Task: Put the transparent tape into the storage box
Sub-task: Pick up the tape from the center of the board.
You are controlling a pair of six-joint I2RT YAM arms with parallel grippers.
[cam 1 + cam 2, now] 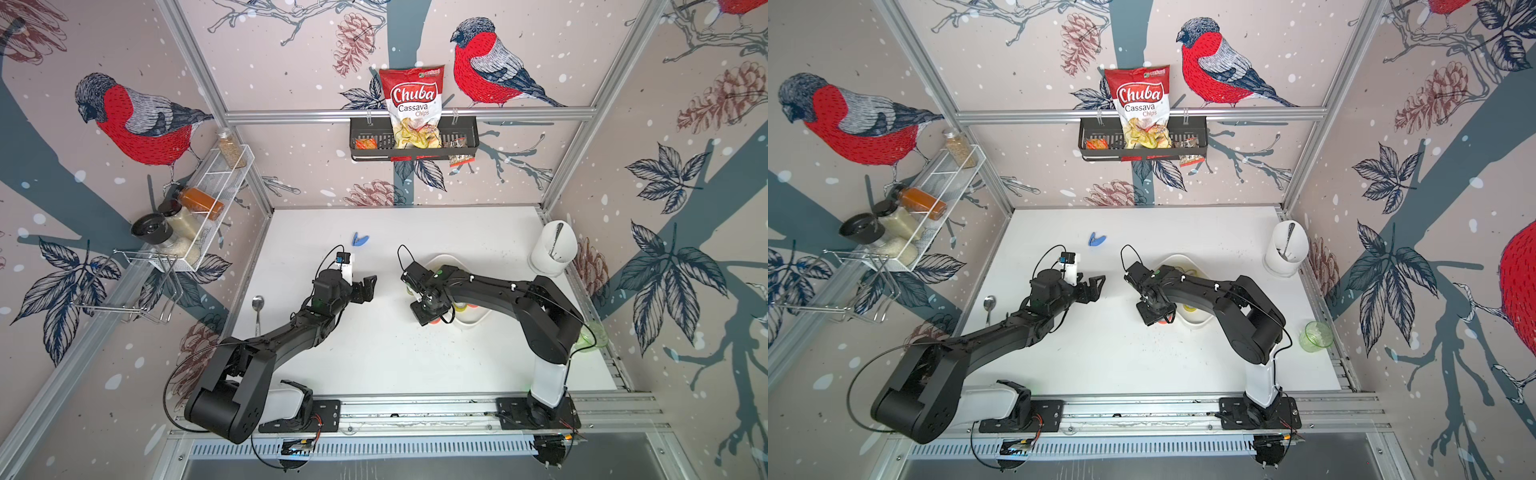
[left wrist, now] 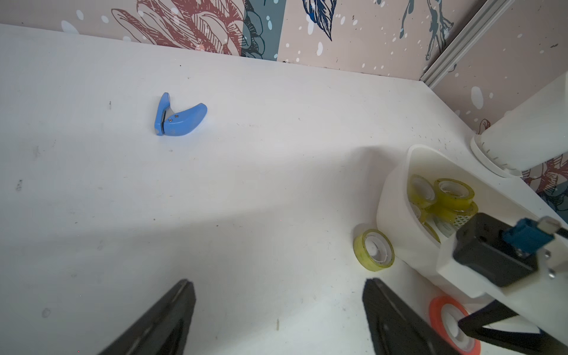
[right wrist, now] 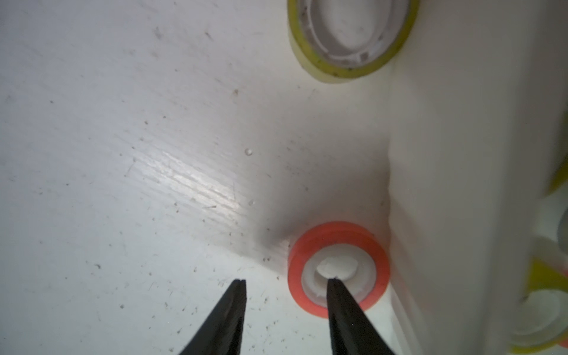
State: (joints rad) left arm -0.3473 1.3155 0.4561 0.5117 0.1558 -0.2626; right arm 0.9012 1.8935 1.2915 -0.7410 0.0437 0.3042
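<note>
A transparent tape [image 2: 373,250] roll, yellowish with a white core, lies flat on the table against the outer wall of the white storage box [image 2: 396,209]; the right wrist view shows the same roll [image 3: 353,40]. Several similar rolls [image 2: 451,193] lie inside the box. An orange roll [image 3: 338,269] also lies outside, by the box wall. My right gripper [image 3: 287,281] points down over it, jaws apart: one fingertip is over the orange roll's core, the other over bare table. My left gripper [image 2: 276,282] hovers wide open and holds nothing, left of the box.
A blue tape cutter [image 1: 360,239] lies toward the back of the table. A tall white cylindrical holder [image 1: 555,249] stands at the right rear, a green glass [image 1: 1315,336] at the right edge, a spoon [image 1: 257,307] at the left edge. A black wall basket [image 1: 413,141] hangs behind.
</note>
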